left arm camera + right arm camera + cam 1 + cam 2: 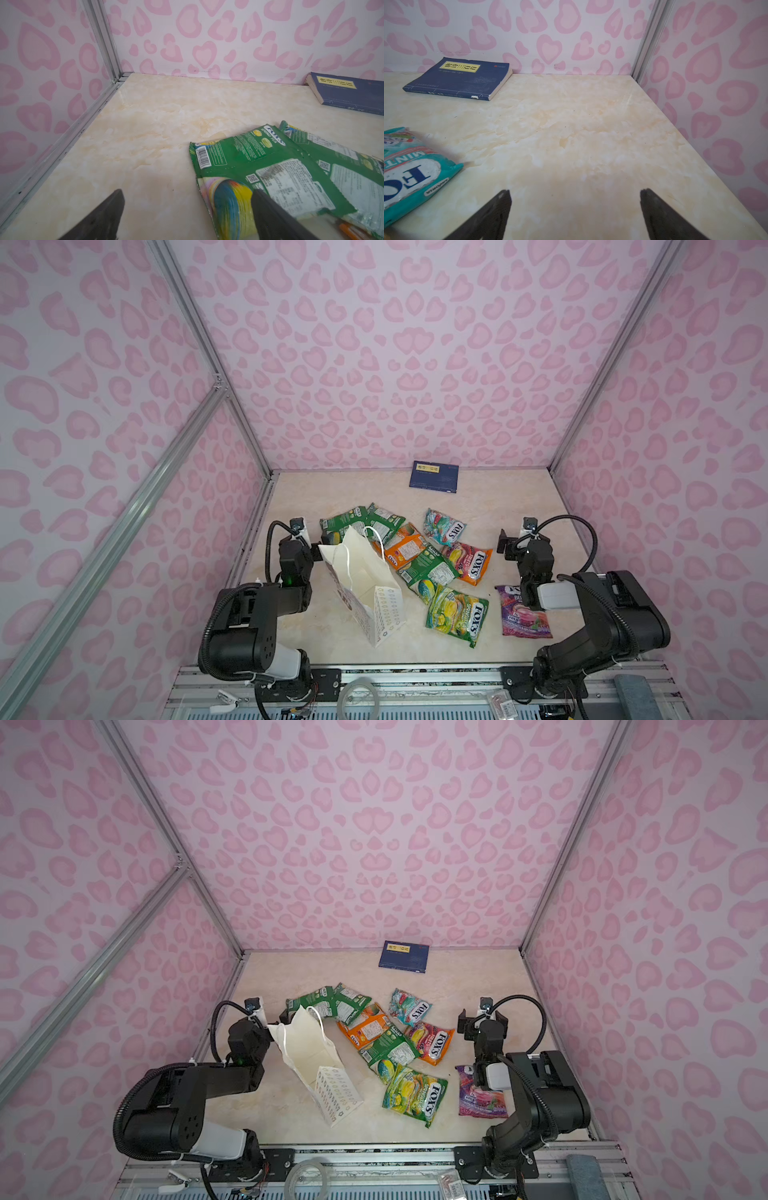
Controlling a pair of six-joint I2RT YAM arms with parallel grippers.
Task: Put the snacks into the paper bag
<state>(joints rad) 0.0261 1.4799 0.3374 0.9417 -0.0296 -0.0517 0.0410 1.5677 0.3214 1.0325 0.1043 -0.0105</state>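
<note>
Bare tabletop point(340, 489) lies open in the back-left corner and along the right wall. One dark blue book point(433, 477) lies against the back wall. One paper bag point(365, 585) sits left of centre, mouth gaping. Eight snacks point(457, 616) spread from its far rim rightward: four green, one orange, one teal, one red-yellow, one purple. The left pincer point(187, 193) is spread wide and holds nothing, one finger over a green pouch. The right pincer point(575, 191) is equally wide and empty over bare tabletop.
</note>
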